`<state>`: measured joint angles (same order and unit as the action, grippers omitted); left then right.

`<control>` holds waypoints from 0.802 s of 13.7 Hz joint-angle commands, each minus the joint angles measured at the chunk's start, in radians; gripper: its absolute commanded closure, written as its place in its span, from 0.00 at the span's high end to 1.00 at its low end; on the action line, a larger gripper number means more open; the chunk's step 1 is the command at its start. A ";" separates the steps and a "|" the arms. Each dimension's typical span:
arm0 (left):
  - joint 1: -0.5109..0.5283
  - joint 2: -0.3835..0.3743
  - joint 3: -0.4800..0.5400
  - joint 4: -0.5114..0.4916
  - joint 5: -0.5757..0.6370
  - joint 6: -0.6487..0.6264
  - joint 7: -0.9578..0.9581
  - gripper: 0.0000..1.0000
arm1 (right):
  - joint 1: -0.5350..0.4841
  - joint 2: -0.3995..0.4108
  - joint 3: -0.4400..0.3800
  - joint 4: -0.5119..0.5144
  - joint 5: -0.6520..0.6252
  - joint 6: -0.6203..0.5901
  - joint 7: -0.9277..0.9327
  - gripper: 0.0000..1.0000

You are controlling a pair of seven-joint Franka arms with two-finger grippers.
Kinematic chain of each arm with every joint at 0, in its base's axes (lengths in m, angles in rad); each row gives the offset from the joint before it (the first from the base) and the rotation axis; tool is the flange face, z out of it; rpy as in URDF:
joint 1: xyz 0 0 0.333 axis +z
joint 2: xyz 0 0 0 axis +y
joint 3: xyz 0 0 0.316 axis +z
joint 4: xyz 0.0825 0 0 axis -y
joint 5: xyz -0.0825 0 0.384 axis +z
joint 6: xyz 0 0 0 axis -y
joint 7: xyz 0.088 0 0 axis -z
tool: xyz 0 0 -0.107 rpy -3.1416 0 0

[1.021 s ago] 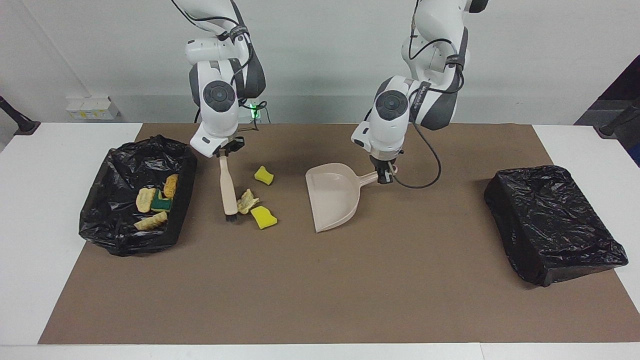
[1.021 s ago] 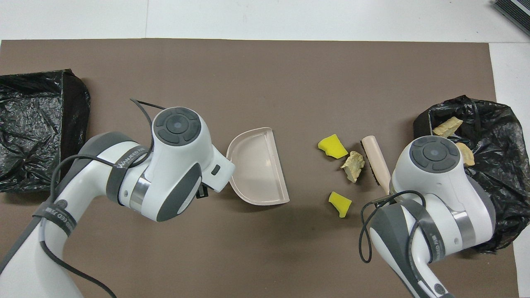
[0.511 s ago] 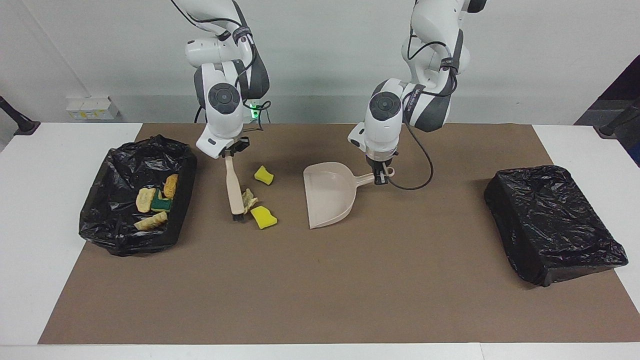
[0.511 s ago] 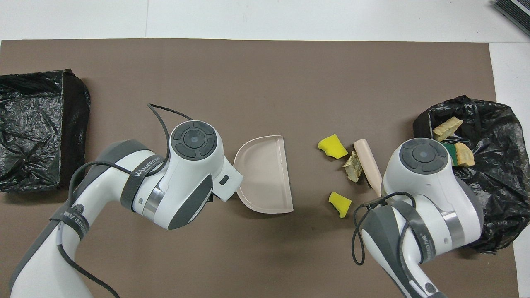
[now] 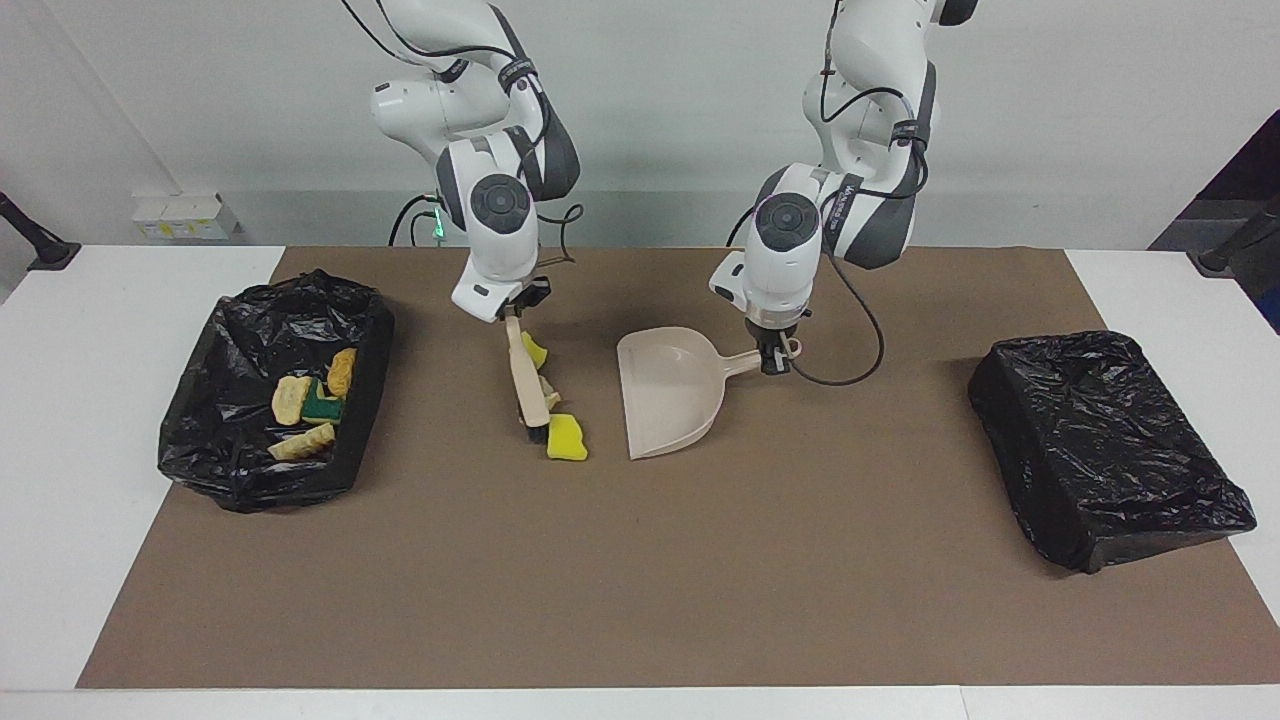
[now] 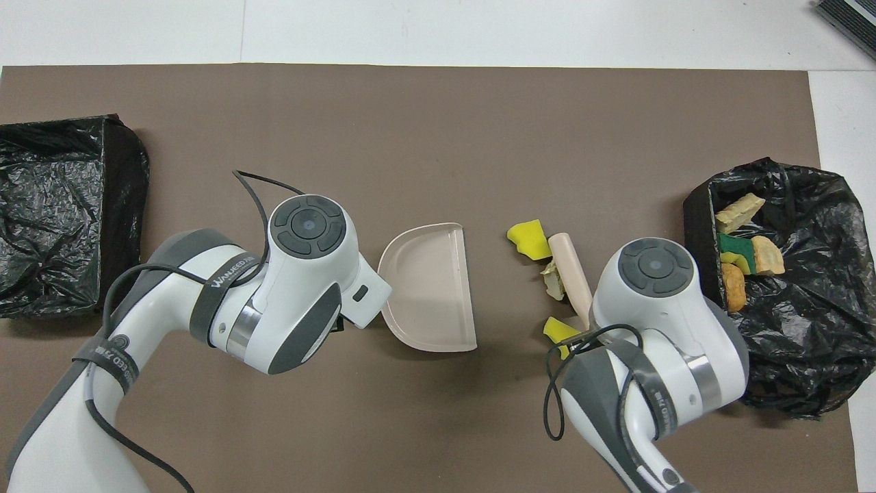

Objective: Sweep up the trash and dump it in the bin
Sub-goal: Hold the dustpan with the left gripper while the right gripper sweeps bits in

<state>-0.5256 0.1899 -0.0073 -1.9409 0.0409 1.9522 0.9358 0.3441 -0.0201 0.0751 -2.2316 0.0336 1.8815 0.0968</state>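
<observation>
My right gripper point(image 5: 515, 308) is shut on the handle of a beige hand brush point(image 5: 527, 385), whose bristles rest on the brown mat. Against the brush lie two bright yellow sponge chunks point(image 5: 567, 437) point(image 5: 535, 350) and a tan lump point(image 5: 549, 388). They also show in the overhead view point(image 6: 527, 239) point(image 6: 560, 330) point(image 6: 553, 283) beside the brush point(image 6: 571, 277). My left gripper point(image 5: 770, 360) is shut on the handle of the beige dustpan point(image 5: 670, 395), which sits on the mat with its open edge facing the trash, a short gap away point(image 6: 428, 287).
A black-bagged bin point(image 5: 250, 330) at the right arm's end of the table holds bread lumps and a green-yellow sponge point(image 6: 736, 250). A second black-bagged box point(image 5: 1100, 440) stands at the left arm's end. The brown mat point(image 5: 640, 580) covers the table's middle.
My right gripper has swept the brush toward the dustpan, pushing one yellow chunk and the tan lump closer to it. The dustpan shifted slightly with the left gripper.
</observation>
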 commanded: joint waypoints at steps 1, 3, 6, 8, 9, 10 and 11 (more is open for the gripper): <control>0.026 -0.020 0.000 -0.033 0.016 0.030 0.008 0.00 | 0.062 -0.014 0.003 -0.010 0.107 0.011 0.009 0.00; 0.032 -0.020 0.000 -0.035 0.016 0.033 0.008 0.00 | 0.090 -0.020 0.003 -0.011 0.188 0.010 0.009 0.00; 0.030 -0.020 0.000 -0.036 0.016 0.037 0.008 0.00 | 0.116 -0.021 0.006 -0.010 0.329 0.022 0.004 0.00; 0.030 -0.020 -0.002 -0.039 0.016 0.053 0.009 0.00 | 0.128 -0.018 0.005 0.018 0.348 0.024 0.006 0.00; 0.029 -0.021 -0.002 -0.044 0.016 0.059 0.009 0.00 | 0.124 -0.021 0.002 0.041 0.341 0.013 0.003 0.00; 0.027 -0.024 -0.002 -0.050 0.016 0.065 0.011 0.00 | 0.113 -0.043 -0.009 0.070 0.326 -0.028 0.001 0.00; 0.027 -0.026 -0.002 -0.059 0.016 0.076 0.012 0.00 | 0.084 -0.064 -0.014 0.107 0.274 -0.112 0.000 0.00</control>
<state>-0.5026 0.1884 -0.0072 -1.9526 0.0414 1.9746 0.9453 0.4654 -0.0362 0.0733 -2.1768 0.3408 1.8689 0.1019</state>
